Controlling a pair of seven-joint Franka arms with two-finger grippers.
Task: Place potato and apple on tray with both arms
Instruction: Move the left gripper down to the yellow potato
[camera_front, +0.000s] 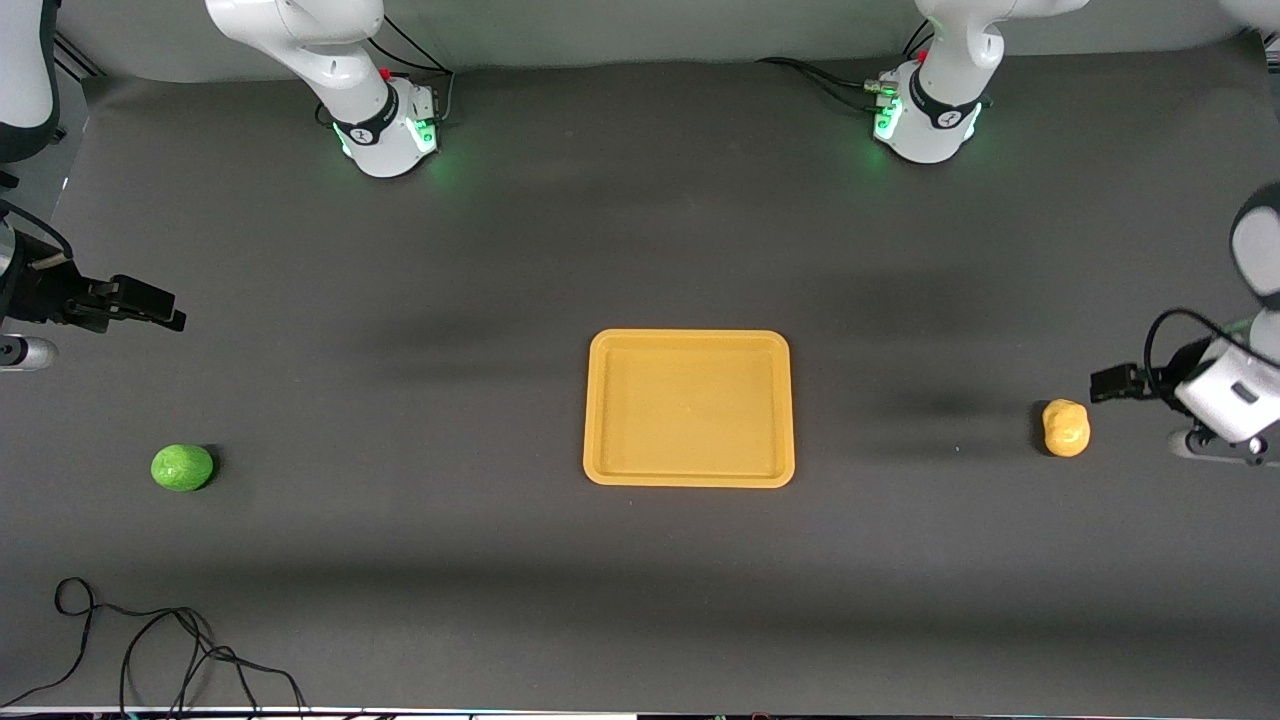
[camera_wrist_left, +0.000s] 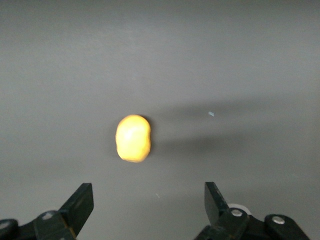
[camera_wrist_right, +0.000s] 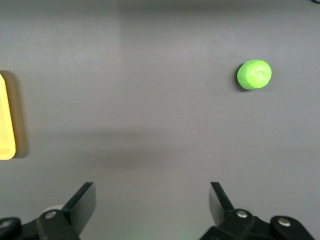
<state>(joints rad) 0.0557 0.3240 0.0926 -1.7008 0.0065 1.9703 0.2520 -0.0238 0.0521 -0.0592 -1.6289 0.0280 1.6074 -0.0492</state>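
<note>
Green apple (camera_front: 182, 467), yellow-orange potato (camera_front: 1066, 428), matching tray (camera_front: 690, 343)

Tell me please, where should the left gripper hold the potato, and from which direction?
Probably from above, closing across the potato's narrower middle. It lies flat, alone on the table, with open space all around. The left gripper is open, wider than the potato.

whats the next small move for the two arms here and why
Probably lower the open left gripper onto the potato and keep the right arm still. The left gripper hangs open beside the potato at the left arm's end; the right gripper is open, with the apple nearer the front camera. Both fruits lie on the table, and the tray holds nothing.
</note>
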